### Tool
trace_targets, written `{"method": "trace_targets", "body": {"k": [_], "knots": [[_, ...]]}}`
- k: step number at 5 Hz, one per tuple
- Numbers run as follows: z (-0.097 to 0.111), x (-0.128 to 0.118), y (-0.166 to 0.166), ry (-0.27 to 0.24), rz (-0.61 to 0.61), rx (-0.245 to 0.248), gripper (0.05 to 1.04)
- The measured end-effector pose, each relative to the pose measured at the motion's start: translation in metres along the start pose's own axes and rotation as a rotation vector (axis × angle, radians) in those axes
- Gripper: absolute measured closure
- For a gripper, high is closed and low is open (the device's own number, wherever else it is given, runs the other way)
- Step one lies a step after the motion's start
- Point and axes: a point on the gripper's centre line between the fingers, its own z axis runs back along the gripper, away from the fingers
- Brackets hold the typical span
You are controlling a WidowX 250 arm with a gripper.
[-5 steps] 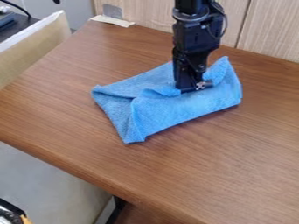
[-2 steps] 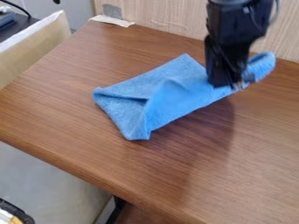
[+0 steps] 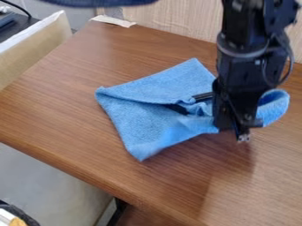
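The black gripper point(image 3: 235, 129) is low over the right part of the table, shut on the right portion of a blue cloth point(image 3: 147, 123). A curled end of the cloth stands out to the right of the gripper. The cloth's left part is spread on the wood, with a fold across its middle. A thin black piece shows at this fold, just left of the gripper; what it belongs to I cannot tell.
The brown wooden table point(image 3: 77, 128) has its front edge running from left to lower right. Behind it stands a light wood panel point(image 3: 177, 22). A blurred dark blue shape crosses the top left edge.
My gripper has moved right and toward the camera, pulling the cloth's right part with it. The cloth's front corner has shifted nearer the camera, and a dark blue shape has appeared at the top.
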Motion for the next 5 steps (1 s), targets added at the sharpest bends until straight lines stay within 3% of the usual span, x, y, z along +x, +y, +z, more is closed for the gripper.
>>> {"method": "trace_targets", "body": {"k": [1,2,3,4,5], "knots": [[-0.008,0.002,-0.006,-0.023,0.001,0.007,1.03],[-0.021,0.003,-0.01,-0.017,-0.012,-0.015,1.007],[-0.028,0.002,-0.019,-0.019,-0.027,-0.063,0.857],[-0.031,0.003,-0.027,-0.024,-0.061,-0.122,0.596],[-0.03,0.001,-0.029,-0.015,-0.075,-0.143,0.293]]}}
